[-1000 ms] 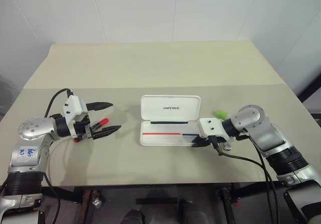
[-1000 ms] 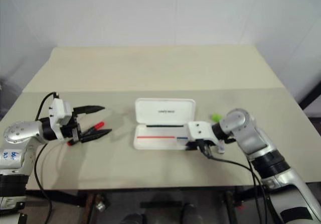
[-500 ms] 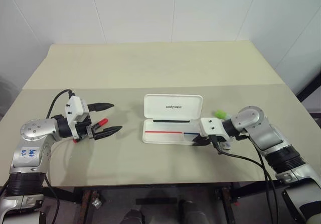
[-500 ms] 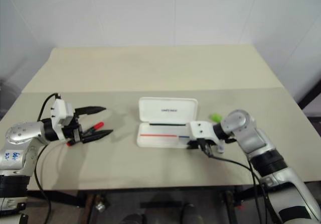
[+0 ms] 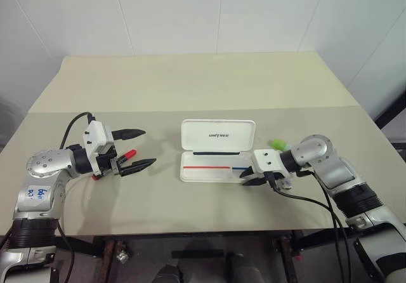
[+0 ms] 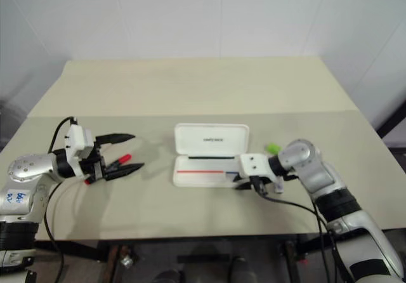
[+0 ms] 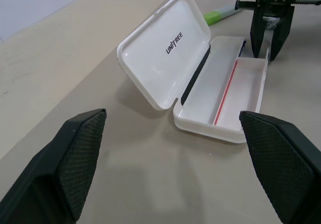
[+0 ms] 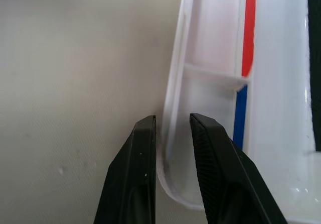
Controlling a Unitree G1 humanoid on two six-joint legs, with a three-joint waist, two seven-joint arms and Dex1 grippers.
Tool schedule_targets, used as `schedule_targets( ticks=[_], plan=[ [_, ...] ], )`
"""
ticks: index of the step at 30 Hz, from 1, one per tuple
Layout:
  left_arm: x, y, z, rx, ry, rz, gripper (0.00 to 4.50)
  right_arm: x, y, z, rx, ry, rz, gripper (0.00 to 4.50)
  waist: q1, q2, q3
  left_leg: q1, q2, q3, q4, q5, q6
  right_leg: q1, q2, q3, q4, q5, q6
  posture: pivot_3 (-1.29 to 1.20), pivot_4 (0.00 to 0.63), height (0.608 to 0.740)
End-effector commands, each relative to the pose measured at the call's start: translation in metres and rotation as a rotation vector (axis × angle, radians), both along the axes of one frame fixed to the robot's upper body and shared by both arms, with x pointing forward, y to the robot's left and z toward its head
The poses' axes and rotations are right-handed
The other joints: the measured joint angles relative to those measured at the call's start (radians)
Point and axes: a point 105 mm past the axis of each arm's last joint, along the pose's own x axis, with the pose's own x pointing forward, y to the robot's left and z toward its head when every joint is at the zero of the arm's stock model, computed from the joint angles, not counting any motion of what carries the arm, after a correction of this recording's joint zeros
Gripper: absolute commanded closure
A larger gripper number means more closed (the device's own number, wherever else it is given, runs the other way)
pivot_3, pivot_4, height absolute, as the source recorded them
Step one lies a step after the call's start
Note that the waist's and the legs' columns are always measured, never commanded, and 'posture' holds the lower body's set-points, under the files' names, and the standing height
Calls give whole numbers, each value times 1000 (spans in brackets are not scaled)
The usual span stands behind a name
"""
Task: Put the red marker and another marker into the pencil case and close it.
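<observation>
Between our two claws, on the tan table, lies the pencil case, open and empty, its lid propped up and red and blue stripes showing along the tray floor. Our right gripper straddles the tray's front wall near its corner, one finger outside and one inside, with a narrow gap either side of the wall (no visible pinch on the plastic, as far as we can judge). Just behind that claw's wrist lies the other marker, its light green end showing. Our left gripper is spread wide and holds nothing; the red marker lies on the table between and just behind its fingers.

To do this step well, we should keep the case steady and square while the left claw lowers around the red marker's barrel and closes at mid-length, so it stays level for the drop into the tray.
</observation>
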Motion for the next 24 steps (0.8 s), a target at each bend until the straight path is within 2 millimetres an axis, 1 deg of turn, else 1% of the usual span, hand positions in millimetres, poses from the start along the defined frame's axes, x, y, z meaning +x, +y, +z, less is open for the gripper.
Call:
schedule_targets(
  ticks=[1, 4, 8, 11, 15, 16, 17, 18, 19, 20, 21, 24],
  plan=[
    [-3, -1, 10, -13, -34, -12, 0, -15, 9, 18, 72, 8, 81, 3329, 1, 0, 0, 0, 0, 0, 0, 0, 0, 0, 0, 0, 0, 0, 0, 0, 150, 740],
    [-4, -1, 9, -12, -32, -12, 0, -28, 12, 25, 130, 44, 126, 3329, 2, 0, 0, 0, 0, 0, -1, 0, 0, 0, 0, 0, -1, 0, 0, 0, 150, 740],
    [-7, 1, 7, -11, -26, -6, 0, -33, 12, 37, 213, 64, 112, 3329, 3, 0, 0, -1, 0, 0, -1, 0, 0, 0, 0, 0, -2, 0, 0, 0, 150, 740],
    [-9, 6, 5, -7, -21, 12, 0, -30, 4, 50, 308, 45, 44, 2732, 3, 0, 0, 0, 0, 0, -1, 0, 0, 0, 0, 0, -2, 0, 0, 0, 150, 740],
    [-12, 12, 3, -6, -15, 36, 0, -20, -14, 59, 367, -24, -48, 1342, 2, 0, 0, 0, 0, 0, -1, 0, 0, 0, 0, 0, -2, 0, 0, 0, 150, 740],
    [-13, 14, 2, -5, -13, 40, 0, -19, -16, 60, 373, -36, -64, 1052, 2, 0, 0, 0, 0, 0, -1, 0, 0, 0, 0, 0, -1, 0, 0, 0, 150, 740],
    [-13, 16, 1, -5, -9, 51, 0, -15, -26, 62, 388, -60, -101, 601, 3, 0, 0, 0, 0, 0, -1, 0, 0, 0, 0, 0, -1, 0, 0, 0, 150, 740],
    [-14, 20, 0, -4, -6, 61, 0, -14, -30, 63, 398, -78, -123, 240, 3, 0, 0, 0, 0, 0, -1, 0, 0, 0, 0, 0, -1, 0, 0, 0, 150, 740],
    [-14, 22, -1, -3, -3, 70, 0, -14, -36, 64, 408, -84, -143, 11, 3, 0, 0, 0, 0, 0, -1, 0, 0, 0, 0, 0, -2, 0, 0, 0, 150, 740],
    [-15, 26, -3, -3, 0, 81, 0, -14, -40, 65, 421, -80, -162, 11, 3, 0, 0, 0, 0, 0, -1, 0, 0, 0, 0, 0, -2, 0, 0, 0, 150, 740],
    [-14, 31, -4, 1, 4, 101, 0, -14, -49, 66, 437, -79, -197, 11, 3, 0, 0, 0, 0, 0, -1, 0, 0, 0, 0, 0, -2, 0, 0, 0, 150, 740],
    [-15, 47, -9, 10, 14, 156, 0, -16, -67, 66, 448, -100, -266, 11, 3, 0, 0, 0, 0, 0, -1, 0, 1, 0, 0, 0, -3, 0, 0, 0, 150, 740]
  ],
)
